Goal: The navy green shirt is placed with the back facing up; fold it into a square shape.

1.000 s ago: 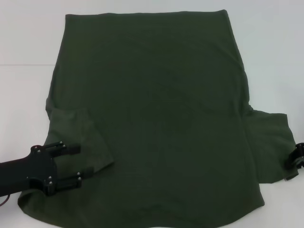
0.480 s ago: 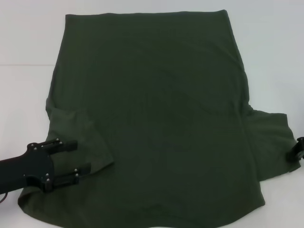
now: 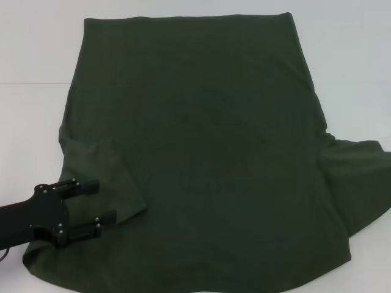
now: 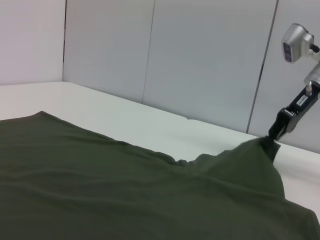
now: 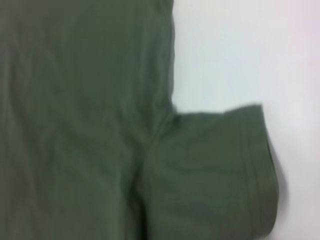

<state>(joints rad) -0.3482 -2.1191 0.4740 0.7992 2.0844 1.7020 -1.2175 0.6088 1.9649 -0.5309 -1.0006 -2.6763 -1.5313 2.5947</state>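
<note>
the left gripper [image 3: 102, 204] sits at the near left of the white table [image 3: 30, 122], low over the navy green shirt [image 3: 201, 140]. its two black fingers [image 3: 85, 185] stand apart, pointing toward the shirt's middle, and nothing is between them. directly under and between the fingers lies the left sleeve [image 3: 101, 177], folded inward onto the body of the shirt, its hem edge running slantwise just beyond the fingertips. nearer than the gripper, the shirt's collar-side edge spreads along the table's near edge in a curved line.

out from the left gripper toward the right, the plain back of the shirt lies flat and mostly smooth. on the far side of that span the right sleeve [image 3: 357, 177] is drawn outward and up to a peak. in the left wrist view the right gripper [image 4: 278, 131] is seen across the shirt from the left one, pinching the tip of that sleeve, with the cloth hanging from it like a small tent. in the head view this gripper itself lies past the picture's edge. the right wrist view looks down on the sleeve [image 5: 225, 170] where it joins the body, with white table beside it.

farthest from both grippers, the shirt's straight bottom hem [image 3: 189, 18] lies flat on the table.
</note>
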